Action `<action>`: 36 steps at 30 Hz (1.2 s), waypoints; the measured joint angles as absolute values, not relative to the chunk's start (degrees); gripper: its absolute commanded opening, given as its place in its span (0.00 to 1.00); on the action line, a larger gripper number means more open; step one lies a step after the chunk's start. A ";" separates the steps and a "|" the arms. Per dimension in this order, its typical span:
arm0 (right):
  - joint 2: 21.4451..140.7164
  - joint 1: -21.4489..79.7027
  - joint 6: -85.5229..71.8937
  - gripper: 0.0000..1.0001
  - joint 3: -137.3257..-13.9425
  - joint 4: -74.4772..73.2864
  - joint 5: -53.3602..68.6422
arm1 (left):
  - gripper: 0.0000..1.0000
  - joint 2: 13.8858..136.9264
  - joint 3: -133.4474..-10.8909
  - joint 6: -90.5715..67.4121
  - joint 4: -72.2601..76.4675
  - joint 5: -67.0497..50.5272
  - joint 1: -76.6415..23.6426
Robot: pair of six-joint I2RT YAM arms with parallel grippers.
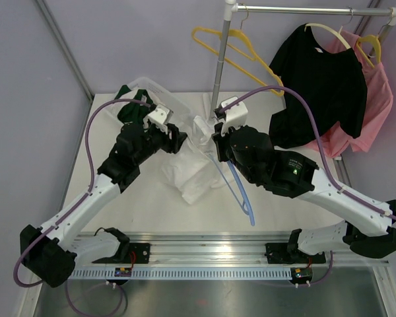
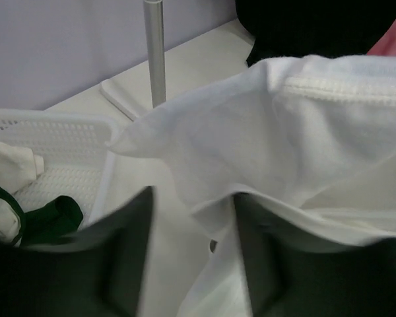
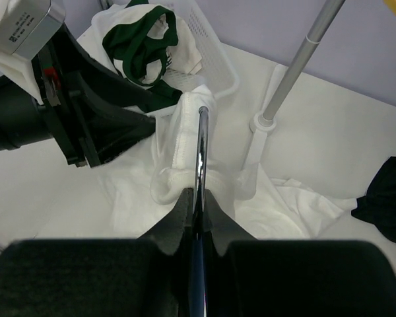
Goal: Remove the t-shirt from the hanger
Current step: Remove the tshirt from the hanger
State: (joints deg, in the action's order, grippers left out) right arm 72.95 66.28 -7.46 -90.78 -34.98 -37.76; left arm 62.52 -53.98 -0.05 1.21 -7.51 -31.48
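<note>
T-shirt: the white t-shirt (image 1: 191, 175) hangs crumpled above the table (image 1: 145, 208) between the two grippers, and its collar is around the metal hook of the hanger (image 1: 240, 190).
Hanger: it is light blue; its body is held above the table and points toward the arm bases, partly under the right arm.
Right gripper (image 3: 198, 195): the fingers are closed tightly on the hook of the hanger, just below the collar.
Left gripper (image 2: 193, 198): the jaws stand apart, and a loose fold of the t-shirt hangs in the gap between them without being pressed.
In the way: the rack pole (image 1: 218, 72) and its base stand just behind the t-shirt, close to both grippers.
On the rack: a black shirt (image 1: 317, 86) and a pink shirt (image 1: 375, 99) hang at the right; one yellow hanger hangs bare.
Basket (image 1: 160, 87): white plastic, at the back left, just beside the left gripper.
Inside the basket: green and white clothes (image 3: 142, 39), in a heap.
</note>
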 measured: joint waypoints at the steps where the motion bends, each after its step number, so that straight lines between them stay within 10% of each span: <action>1: 72.90 66.28 -7.60 0.00 -90.63 -35.03 -37.74 | 0.78 62.59 -53.67 -0.43 1.02 -9.04 -30.72; 5: 72.75 66.28 -7.90 0.00 -90.30 -35.20 -37.34 | 0.99 57.08 -47.77 -0.80 4.40 -16.29 -29.78; 26: 76.62 66.28 -9.04 0.00 -92.33 -36.12 -35.66 | 0.98 47.16 -41.54 5.34 12.45 -40.10 -31.97; 32: 81.06 66.32 -9.41 0.00 -95.31 -36.40 -34.57 | 0.69 48.80 -42.33 6.63 10.63 -38.22 -33.08; 35: 82.13 66.35 -9.45 0.00 -96.03 -36.62 -34.33 | 0.32 49.74 -43.57 6.94 9.61 -34.33 -33.23; 36: 82.30 66.35 -9.45 0.00 -96.25 -36.73 -34.33 | 0.05 50.04 -43.88 7.09 9.54 -33.17 -33.23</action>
